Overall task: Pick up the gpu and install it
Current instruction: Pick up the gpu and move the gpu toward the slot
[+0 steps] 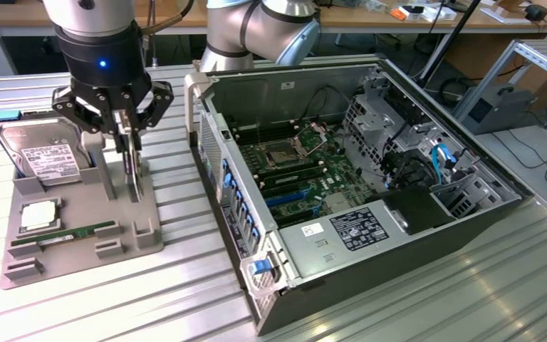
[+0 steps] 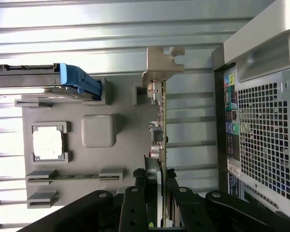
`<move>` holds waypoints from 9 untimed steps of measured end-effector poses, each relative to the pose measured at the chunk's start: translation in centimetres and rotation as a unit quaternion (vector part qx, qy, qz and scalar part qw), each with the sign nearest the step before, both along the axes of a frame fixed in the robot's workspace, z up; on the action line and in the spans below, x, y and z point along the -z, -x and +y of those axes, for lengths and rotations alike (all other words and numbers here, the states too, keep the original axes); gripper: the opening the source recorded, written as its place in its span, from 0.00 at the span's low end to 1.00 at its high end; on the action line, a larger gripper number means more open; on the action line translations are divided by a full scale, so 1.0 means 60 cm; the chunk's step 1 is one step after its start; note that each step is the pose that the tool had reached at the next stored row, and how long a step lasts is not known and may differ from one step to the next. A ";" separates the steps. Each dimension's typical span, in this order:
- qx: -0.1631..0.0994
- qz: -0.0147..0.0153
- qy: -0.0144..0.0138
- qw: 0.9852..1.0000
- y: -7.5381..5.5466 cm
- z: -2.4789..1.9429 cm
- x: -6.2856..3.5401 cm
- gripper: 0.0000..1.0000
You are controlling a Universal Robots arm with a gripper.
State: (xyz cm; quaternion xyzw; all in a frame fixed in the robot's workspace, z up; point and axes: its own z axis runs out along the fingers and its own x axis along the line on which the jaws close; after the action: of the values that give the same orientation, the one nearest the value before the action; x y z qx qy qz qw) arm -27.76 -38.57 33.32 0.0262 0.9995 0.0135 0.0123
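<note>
The gpu is a thin dark card standing on edge over the right side of the grey parts holder. My gripper reaches straight down onto it, one finger on each face, shut on the card. In the wrist view the gpu appears edge-on, with its silver bracket at the far end beyond the holder. There my gripper clamps the card's near end between its black fingers. Whether the card's lower edge still rests in the holder I cannot tell.
The open computer case lies on the exterior view's right, its motherboard exposed; its perforated rear panel is close beside the card. The holder also carries a hard drive, a processor and a green RAM stick.
</note>
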 end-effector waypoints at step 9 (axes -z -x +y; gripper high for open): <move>0.000 0.000 0.000 1.000 0.000 0.0000 -0.007 0.27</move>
State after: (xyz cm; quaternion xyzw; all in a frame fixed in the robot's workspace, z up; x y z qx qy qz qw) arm -27.76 -38.57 33.71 0.0263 0.9995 0.0135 0.0123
